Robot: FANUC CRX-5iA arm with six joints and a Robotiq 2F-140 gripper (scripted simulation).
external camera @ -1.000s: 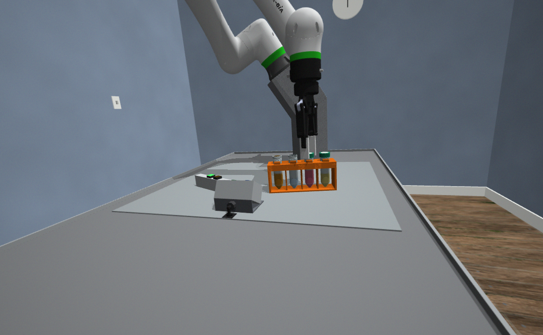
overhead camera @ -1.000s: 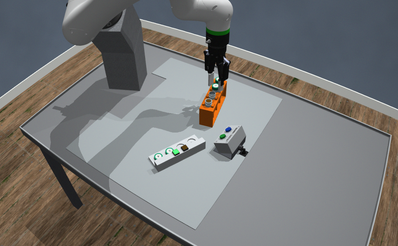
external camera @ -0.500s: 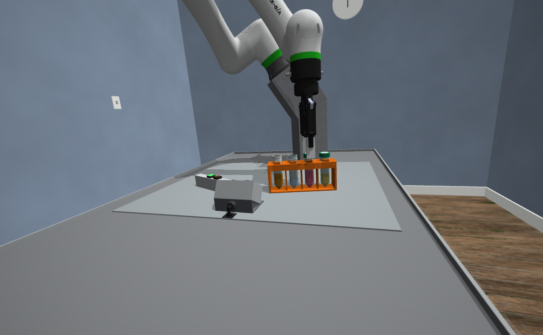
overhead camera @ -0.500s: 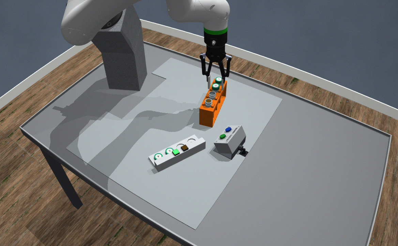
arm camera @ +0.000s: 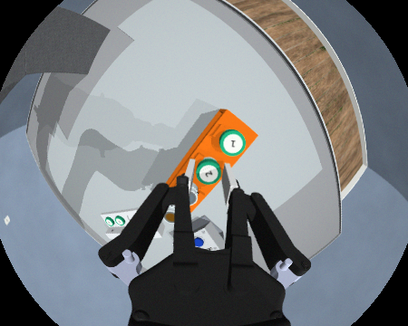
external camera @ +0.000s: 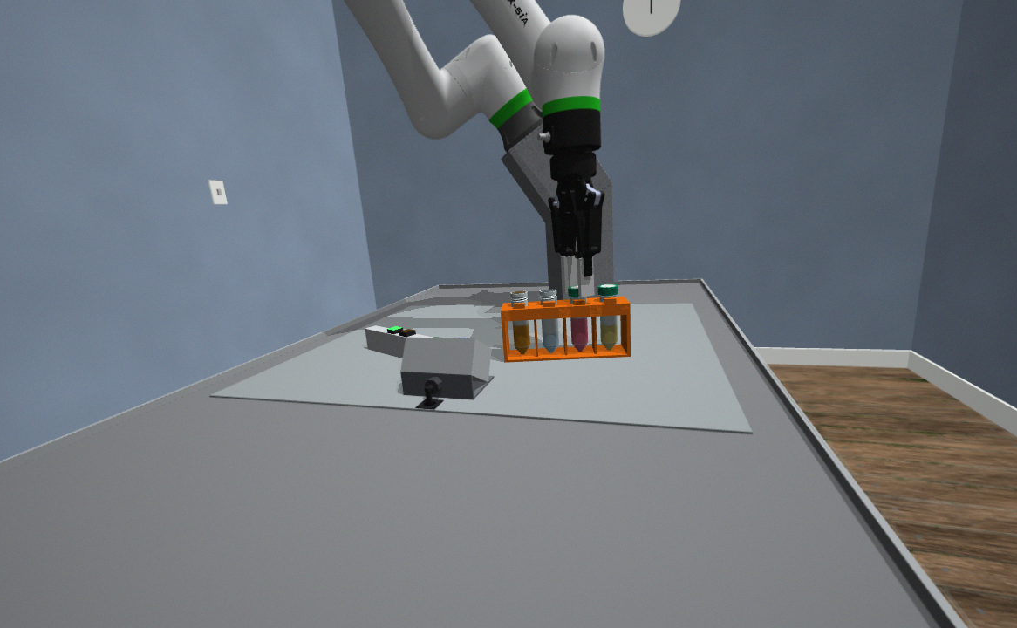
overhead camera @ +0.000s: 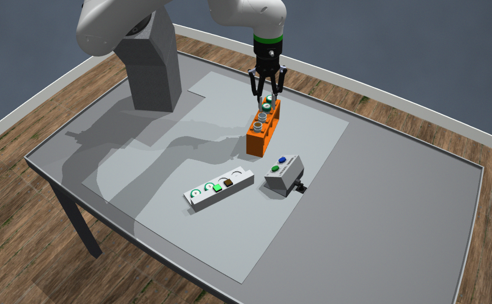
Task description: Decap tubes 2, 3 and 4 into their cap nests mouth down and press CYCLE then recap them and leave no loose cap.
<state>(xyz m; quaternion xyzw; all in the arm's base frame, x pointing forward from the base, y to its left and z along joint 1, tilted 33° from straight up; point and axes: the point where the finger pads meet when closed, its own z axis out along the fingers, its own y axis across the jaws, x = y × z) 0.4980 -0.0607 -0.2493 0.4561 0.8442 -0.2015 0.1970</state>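
The orange decapping station DS (overhead camera: 257, 145) (external camera: 567, 355) (arm camera: 224, 122) holds four tubes. Tube 1's green cap (overhead camera: 269, 98) (external camera: 607, 290) (arm camera: 232, 140) is on. Tube 2's cap (overhead camera: 266, 107) (external camera: 574, 291) (arm camera: 208, 172) sits on its tube. My gripper (overhead camera: 266, 101) (external camera: 577, 283) (arm camera: 208, 169) stands upright over this cap, one finger on each side, with a narrow gap still showing. Tube 3 (overhead camera: 263, 117) (external camera: 548, 296) and tube 4 (overhead camera: 257, 126) (external camera: 518, 296) are open. Cap 3 (overhead camera: 209, 186) and cap 4 (overhead camera: 195, 193) lie in their nests of cap tray CT (overhead camera: 217, 199). The green lamp (overhead camera: 217, 187) is lit and the amber lamp (overhead camera: 228, 183) is dark.
The grey key box (overhead camera: 283, 180) (external camera: 441, 363) stands right of the tray, with the blue key CYCLE (overhead camera: 282, 159) and the green key READY (overhead camera: 275, 168) on top. The arm's base column (overhead camera: 153, 75) stands at the back of the table.
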